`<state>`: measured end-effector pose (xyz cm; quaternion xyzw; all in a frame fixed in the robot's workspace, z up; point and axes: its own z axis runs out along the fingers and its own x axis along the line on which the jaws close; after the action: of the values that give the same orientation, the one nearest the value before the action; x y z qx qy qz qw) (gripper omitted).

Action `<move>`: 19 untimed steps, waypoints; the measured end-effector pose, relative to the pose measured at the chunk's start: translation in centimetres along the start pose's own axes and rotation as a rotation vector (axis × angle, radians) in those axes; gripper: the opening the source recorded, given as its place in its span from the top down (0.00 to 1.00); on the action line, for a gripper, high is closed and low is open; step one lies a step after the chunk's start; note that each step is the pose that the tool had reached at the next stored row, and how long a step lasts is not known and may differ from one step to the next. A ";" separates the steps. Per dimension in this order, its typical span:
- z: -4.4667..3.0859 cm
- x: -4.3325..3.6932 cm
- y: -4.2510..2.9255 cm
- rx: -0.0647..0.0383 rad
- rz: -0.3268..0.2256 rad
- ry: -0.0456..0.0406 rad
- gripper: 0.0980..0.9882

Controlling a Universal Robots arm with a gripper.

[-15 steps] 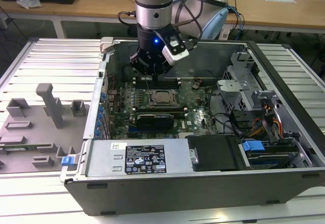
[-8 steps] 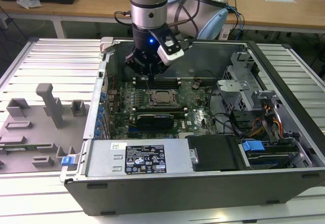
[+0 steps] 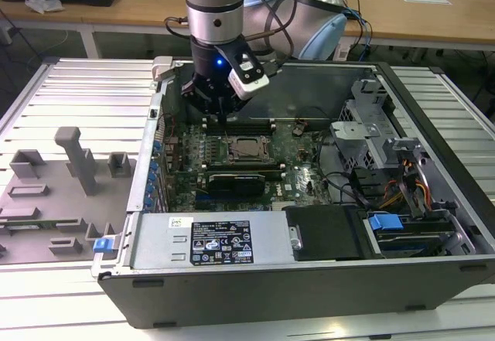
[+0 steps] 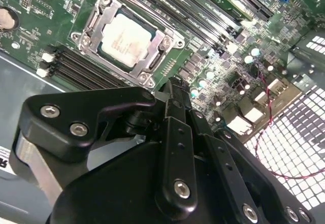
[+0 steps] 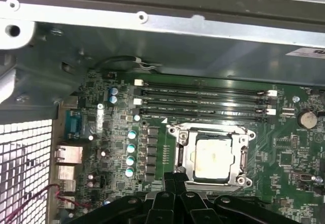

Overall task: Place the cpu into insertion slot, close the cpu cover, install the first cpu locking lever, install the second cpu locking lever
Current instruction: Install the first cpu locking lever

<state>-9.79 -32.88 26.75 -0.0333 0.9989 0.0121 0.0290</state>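
At the exterior view's left a grey fixture tray (image 3: 54, 194) with upright blocks lies on the ribbed table (image 3: 85, 86). Next comes the open computer case (image 3: 309, 294); its near shroud carries a printed label (image 3: 221, 241), with lettering too small to make out. Over the green motherboard (image 3: 303, 177) hangs the gripper (image 3: 224, 117), and in both wrist views its fingertips (image 4: 171, 86) (image 5: 175, 183) press together with nothing between them. At about five o'clock of the gripper, near it, the cpu (image 3: 246, 148) (image 4: 124, 40) (image 5: 213, 157) sits in the insertion slot (image 5: 179, 155). The cpu cover (image 4: 96, 23) (image 5: 237, 158) lies flat around it. Faint print on the chip's pale top cannot be read. At the exterior view's right stand a metal drive cage (image 3: 363, 136) and a blue tab (image 3: 385, 222).
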 end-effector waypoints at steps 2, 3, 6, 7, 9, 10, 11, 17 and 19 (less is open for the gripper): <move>-0.01 0.02 -0.01 0.000 0.000 0.0001 0.99; 0.00 0.06 -0.01 -0.005 0.000 -0.0002 0.99; 0.12 0.50 0.02 -0.020 0.002 -0.0013 0.99; 0.15 0.58 0.02 -0.023 0.002 -0.0016 0.99; 0.26 0.85 0.03 -0.045 0.003 -0.0031 0.99; 0.28 0.90 0.03 -0.051 0.004 -0.0035 0.99; 0.30 0.98 0.03 -0.059 0.004 -0.0040 0.99; 0.41 1.66 0.07 -0.137 0.009 -0.0092 0.99; 0.42 1.81 0.08 -0.161 0.010 -0.0108 0.99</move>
<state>-11.57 -32.91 26.23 -0.0304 0.9947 0.0929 0.0316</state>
